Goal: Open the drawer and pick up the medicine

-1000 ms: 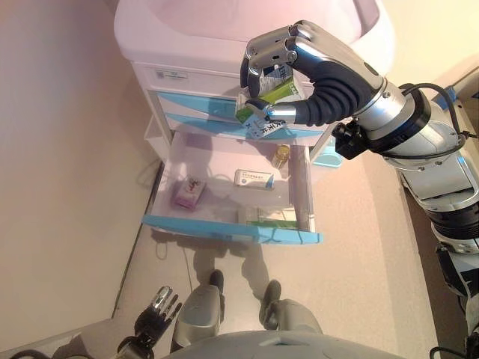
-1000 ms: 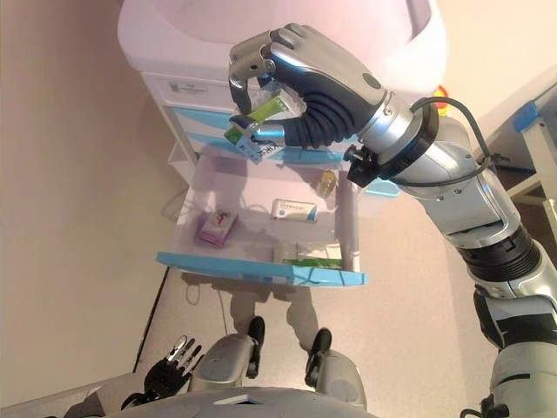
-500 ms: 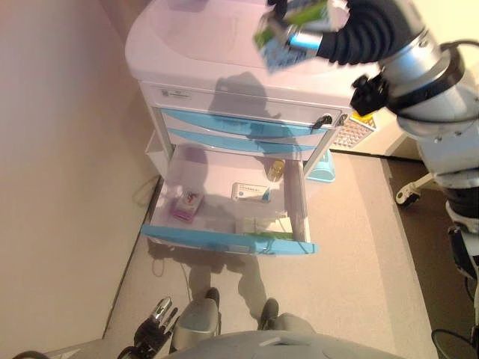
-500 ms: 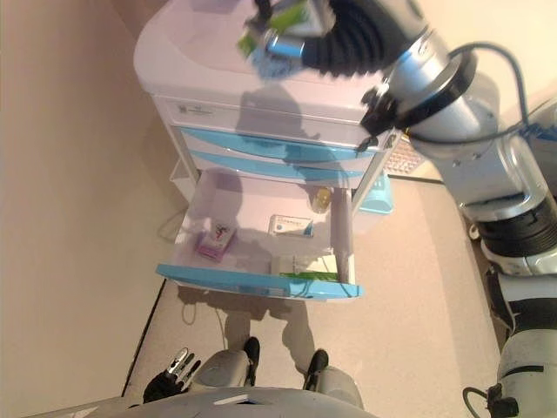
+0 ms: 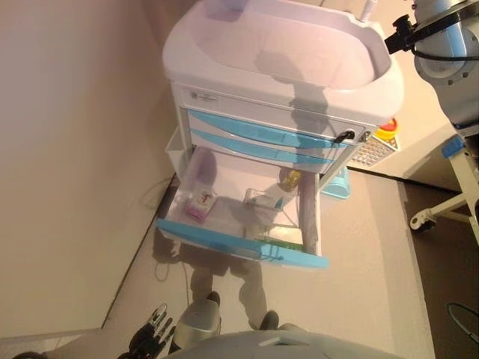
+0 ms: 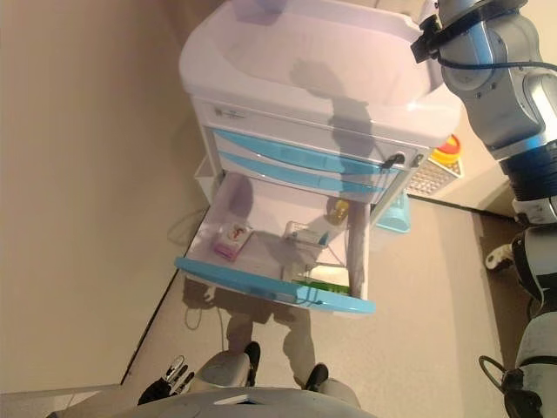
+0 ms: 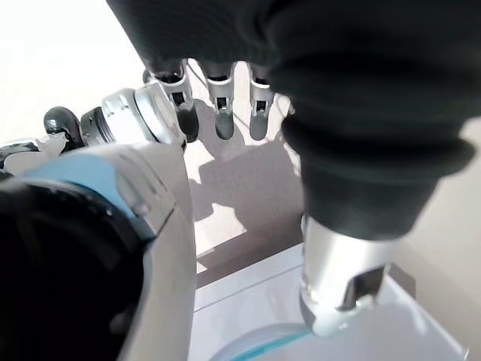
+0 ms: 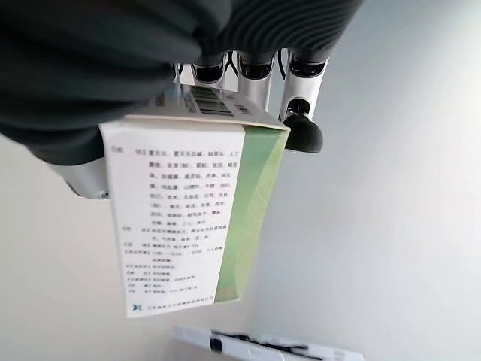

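A clinic or ward room: a wheeled medical cart (image 5: 284,75) (pale, blue-fronted) with medicine boxes (image 5: 202,205) in its open drawer (image 5: 239,243).

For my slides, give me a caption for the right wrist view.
Right hand holding a green and white medicine box in its fingers, lifted clear against a pale background.

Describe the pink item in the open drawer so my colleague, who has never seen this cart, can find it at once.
Start at the white cart with blue-fronted drawers; its lowest drawer is pulled out. Inside, on the robot's left side of the floor, lies a small pink box. It is the only pink thing there: the pale box lies mid-drawer, the amber bottle stands at the back right, and the green-edged box lies at the front right.
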You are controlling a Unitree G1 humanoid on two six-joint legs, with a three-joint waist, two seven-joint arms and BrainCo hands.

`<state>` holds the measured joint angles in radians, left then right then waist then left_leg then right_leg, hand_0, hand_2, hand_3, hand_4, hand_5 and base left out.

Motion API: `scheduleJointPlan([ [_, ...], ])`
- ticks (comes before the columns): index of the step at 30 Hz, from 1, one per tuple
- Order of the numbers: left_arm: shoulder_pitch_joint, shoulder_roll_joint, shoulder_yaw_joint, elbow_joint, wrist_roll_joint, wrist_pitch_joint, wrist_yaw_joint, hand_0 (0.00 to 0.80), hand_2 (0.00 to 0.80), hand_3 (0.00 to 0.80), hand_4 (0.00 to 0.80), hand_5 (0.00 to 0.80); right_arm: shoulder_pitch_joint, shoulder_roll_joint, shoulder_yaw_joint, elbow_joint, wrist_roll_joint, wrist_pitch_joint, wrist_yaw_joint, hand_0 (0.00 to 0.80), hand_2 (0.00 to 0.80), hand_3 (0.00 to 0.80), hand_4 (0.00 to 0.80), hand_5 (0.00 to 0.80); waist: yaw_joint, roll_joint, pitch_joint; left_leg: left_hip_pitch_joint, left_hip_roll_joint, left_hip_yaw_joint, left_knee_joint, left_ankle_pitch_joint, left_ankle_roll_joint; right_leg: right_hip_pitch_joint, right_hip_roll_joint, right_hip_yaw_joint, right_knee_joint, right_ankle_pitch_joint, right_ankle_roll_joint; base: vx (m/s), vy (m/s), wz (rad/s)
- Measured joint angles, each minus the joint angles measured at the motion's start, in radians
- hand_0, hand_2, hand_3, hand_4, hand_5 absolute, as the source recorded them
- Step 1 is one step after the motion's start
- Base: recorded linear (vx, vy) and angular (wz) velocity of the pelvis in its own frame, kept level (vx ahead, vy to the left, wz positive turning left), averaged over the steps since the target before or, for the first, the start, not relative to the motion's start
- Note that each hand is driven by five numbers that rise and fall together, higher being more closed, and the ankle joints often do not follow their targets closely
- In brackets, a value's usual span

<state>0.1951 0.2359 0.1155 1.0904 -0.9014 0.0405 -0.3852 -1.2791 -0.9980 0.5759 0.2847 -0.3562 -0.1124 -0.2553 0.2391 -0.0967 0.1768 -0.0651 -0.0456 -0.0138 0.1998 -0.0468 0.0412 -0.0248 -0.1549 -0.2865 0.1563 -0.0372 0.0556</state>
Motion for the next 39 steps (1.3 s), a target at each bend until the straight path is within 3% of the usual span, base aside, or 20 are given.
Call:
scheduleJointPlan([
  [5, 0.001, 0.010, -0.001, -0.009, 0.001, 0.004, 0.005, 0.000, 0.000, 0.000, 0.000, 0.000, -0.046, 0.004, 0.110, 0.237, 0.041, -0.006, -0.005, 0.800, 0.800, 0.800, 0.800, 0.800, 0.035, 0.016, 0.004, -0.006, -0.012, -0.026, 0.000, 0.000, -0.003, 0.012, -0.014, -0.029, -0.002, -0.008, 0.003, -0.005, 0.063, 0.21],
  [19, -0.002, 0.014, -0.002, -0.009, 0.001, 0.045, 0.006, 0.000, 0.000, 0.000, 0.000, 0.000, -0.028, 0.082, 0.140, 0.655, 0.161, -0.071, 0.023, 0.800, 0.800, 0.800, 0.800, 0.800, 0.080, 0.089, 0.044, -0.010, -0.044, -0.075, -0.018, 0.032, 0.019, 0.025, -0.044, -0.083, 0.001, -0.013, 0.016, 0.010, 0.030, 0.12],
  [29, -0.004, 0.014, -0.013, -0.009, 0.001, 0.046, 0.006, 0.000, 0.000, 0.000, 0.000, 0.000, 0.023, 0.083, 0.136, 0.762, 0.092, -0.105, -0.001, 0.800, 0.800, 0.800, 0.800, 0.800, 0.080, 0.117, 0.050, 0.008, -0.046, -0.085, -0.032, 0.038, 0.016, 0.034, -0.046, -0.085, 0.007, -0.017, 0.014, 0.022, -0.011, 0.00],
  [39, 0.000, 0.015, -0.033, 0.002, -0.003, 0.046, 0.005, 0.000, 0.000, 0.000, 0.000, 0.000, 0.033, 0.077, 0.095, 0.834, 0.080, -0.101, -0.014, 0.800, 0.800, 0.800, 0.800, 0.800, 0.081, 0.158, 0.059, 0.014, -0.064, -0.081, -0.033, 0.040, 0.018, 0.019, -0.074, -0.081, 0.041, -0.030, 0.026, 0.004, -0.001, 0.00],
])
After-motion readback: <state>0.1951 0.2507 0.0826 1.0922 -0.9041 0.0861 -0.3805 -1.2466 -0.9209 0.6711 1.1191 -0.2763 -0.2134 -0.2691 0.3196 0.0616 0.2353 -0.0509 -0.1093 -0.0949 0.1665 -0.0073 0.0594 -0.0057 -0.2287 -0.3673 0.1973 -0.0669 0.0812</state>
